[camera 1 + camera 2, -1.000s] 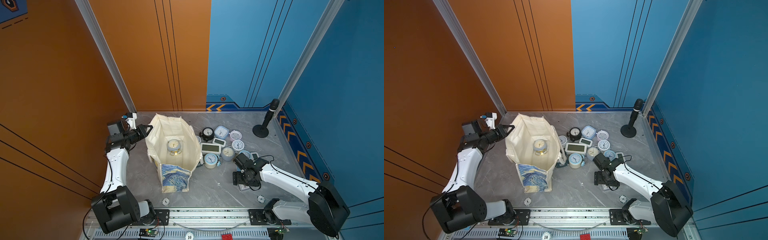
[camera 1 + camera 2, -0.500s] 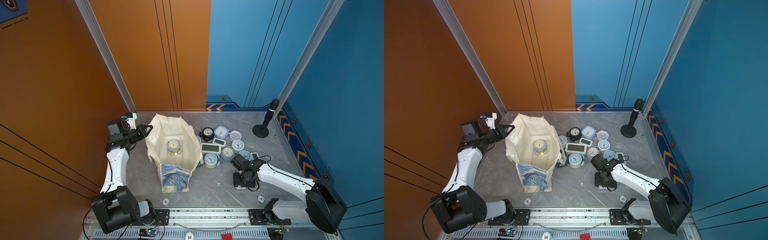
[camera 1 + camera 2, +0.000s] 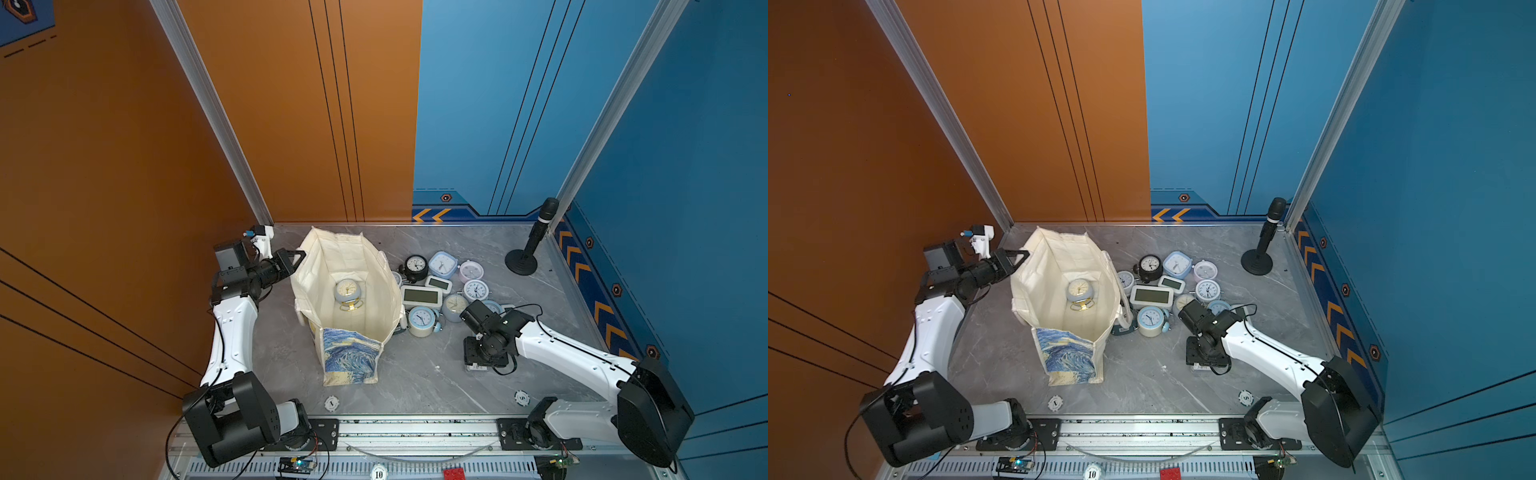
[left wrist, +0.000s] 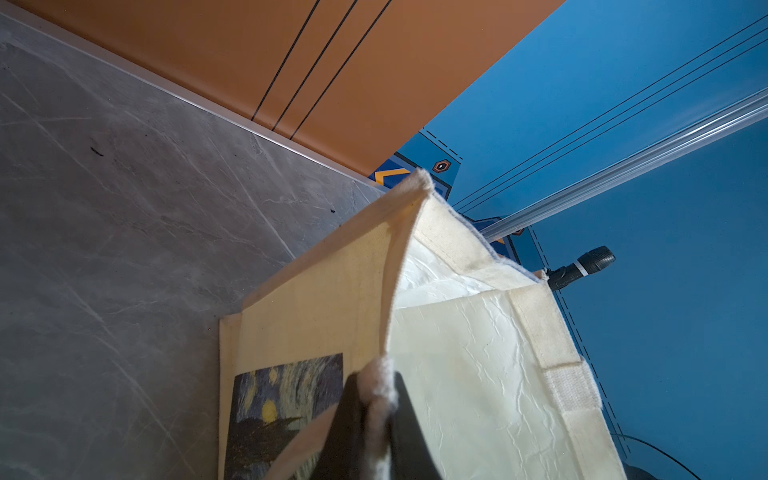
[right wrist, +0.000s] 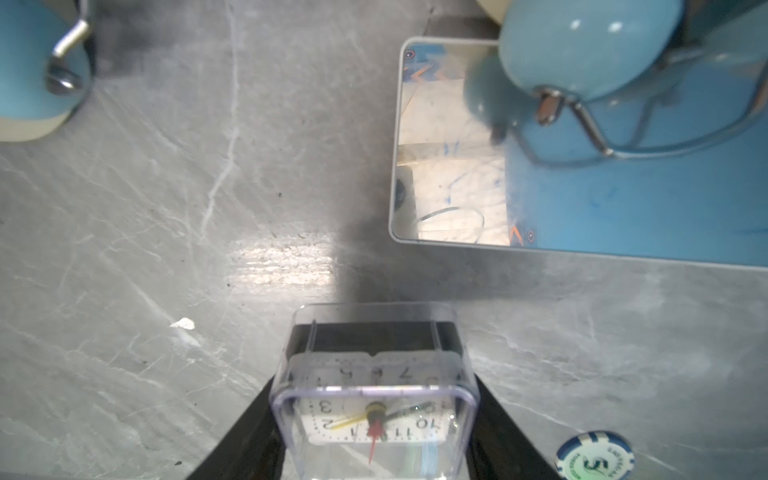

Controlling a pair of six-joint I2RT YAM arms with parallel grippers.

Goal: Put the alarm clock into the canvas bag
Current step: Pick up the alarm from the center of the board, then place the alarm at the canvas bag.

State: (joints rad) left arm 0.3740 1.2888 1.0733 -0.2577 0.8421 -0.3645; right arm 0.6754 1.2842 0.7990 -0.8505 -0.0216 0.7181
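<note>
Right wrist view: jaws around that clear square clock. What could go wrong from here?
1. The clear-cased clock is smooth plastic, and the right gripper clamps only its side walls, so it may slip or twist on the lift.
2. The cream-and-blue clock lies between it and the canvas bag; a low carry could clip it.
3. Only the left gripper pinches the bag's rim; a bump could collapse the mouth.

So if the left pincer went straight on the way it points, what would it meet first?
The canvas bag: the left pincer is shut on its rim, pointing across the open mouth, so next probably its far wall.
</note>
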